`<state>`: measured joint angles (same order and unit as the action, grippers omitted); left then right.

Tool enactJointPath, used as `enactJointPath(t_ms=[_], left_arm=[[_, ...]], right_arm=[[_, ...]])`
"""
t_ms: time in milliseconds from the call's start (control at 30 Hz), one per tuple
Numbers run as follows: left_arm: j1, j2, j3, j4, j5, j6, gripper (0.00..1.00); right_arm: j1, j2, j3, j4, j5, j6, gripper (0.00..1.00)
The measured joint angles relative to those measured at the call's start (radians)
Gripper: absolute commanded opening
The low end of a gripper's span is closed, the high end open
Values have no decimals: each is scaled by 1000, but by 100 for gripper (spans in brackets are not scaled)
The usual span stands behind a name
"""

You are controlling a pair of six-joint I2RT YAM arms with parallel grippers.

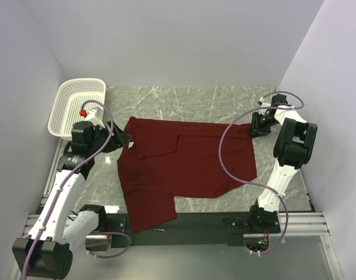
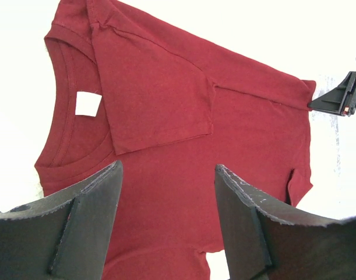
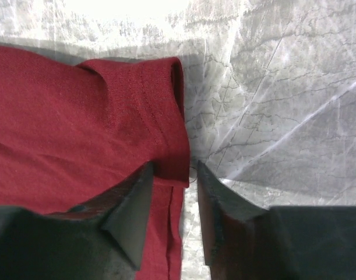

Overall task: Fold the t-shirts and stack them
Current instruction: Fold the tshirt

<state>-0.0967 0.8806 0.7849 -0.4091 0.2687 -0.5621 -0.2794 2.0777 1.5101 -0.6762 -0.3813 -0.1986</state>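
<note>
Fingers from above: left gripper [image 1: 120, 140] at the collar edge of the maroon t-shirt [image 1: 183, 169], right gripper [image 1: 254, 125] at its far corner, cloth spread on the veined grey table [image 1: 166, 99]. Left wrist: black wedge fingers [image 2: 90, 221] held wide apart over smooth knit and a white neck label [image 2: 87, 104] (blank). Right wrist: fingers straddle the stitched hem; whether they pinch it, I cannot tell.
</note>
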Motion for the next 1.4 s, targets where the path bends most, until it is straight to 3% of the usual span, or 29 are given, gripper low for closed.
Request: enactJointPath(t_ms=[167, 267, 833, 1033, 1100, 1167, 1400], left_arm=[[0, -9, 0, 0, 0, -3, 70], [0, -18, 0, 0, 0, -3, 70], [0, -22, 0, -1, 0, -3, 70], [0, -22, 0, -2, 0, -2, 70], [0, -22, 0, -3, 0, -2, 70], [0, -22, 0, -5, 0, -2, 70], [0, -22, 0, -6, 2, -4, 69]], right_arm=[[0, 1, -3, -4, -11, 4, 19], [-2, -3, -24, 4, -36, 7, 13], [-15, -151, -117, 40, -68, 39, 11], [-22, -151, -146, 47, -28, 41, 20], [-27, -151, -147, 53, -14, 42, 45], [-34, -151, -151, 60, 3, 35, 58], [-42, -203, -207, 76, 17, -23, 62]])
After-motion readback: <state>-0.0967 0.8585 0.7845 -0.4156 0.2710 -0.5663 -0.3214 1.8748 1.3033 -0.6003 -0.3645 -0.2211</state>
